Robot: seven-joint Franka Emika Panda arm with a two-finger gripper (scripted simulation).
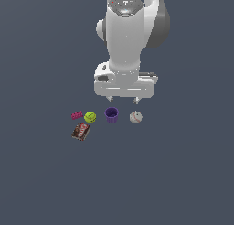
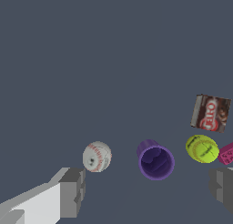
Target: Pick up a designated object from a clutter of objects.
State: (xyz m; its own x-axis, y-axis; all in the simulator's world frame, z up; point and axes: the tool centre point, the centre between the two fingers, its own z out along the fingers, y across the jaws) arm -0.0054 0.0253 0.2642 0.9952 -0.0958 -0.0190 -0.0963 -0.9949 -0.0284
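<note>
the hand (image 1: 123, 100) hangs above the dark grey desk (image 1: 183, 174), its two fingers spread wide apart with nothing between them — no object is gripped. in the exterior view the two fingertips (image 1: 109, 99) show as short stubs below the white wrist block, positioned above the row of objects and clear of all of them. the white baseball (image 1: 135, 117), marked with curved red stitching, rests on the desk at the exterior view's right end of the row, apart from every other item. the purple cup (image 1: 112, 115) stands upright near it, toward the exterior view's left, with its open mouth facing up. further left lies the yellow-green ball (image 1: 90, 117), and just beside it, almost touching, the magenta studded brick (image 1: 77, 115) at the left end of the row. the brown-red flat box (image 1: 81, 131) lies flat on the desk, nearer the camera than the ball and the brick and turned at an angle. in the wrist view the baseball (image 2: 97, 156) appears close to one grey finger pad (image 2: 72, 191), while the cup (image 2: 155, 160) sits between the two pads — its dark interior is visible. the ball (image 2: 202, 148), the brick (image 2: 226, 154) and the box (image 2: 210, 113) cluster toward the other finger, with the brick partly cut off at the frame edge.
</note>
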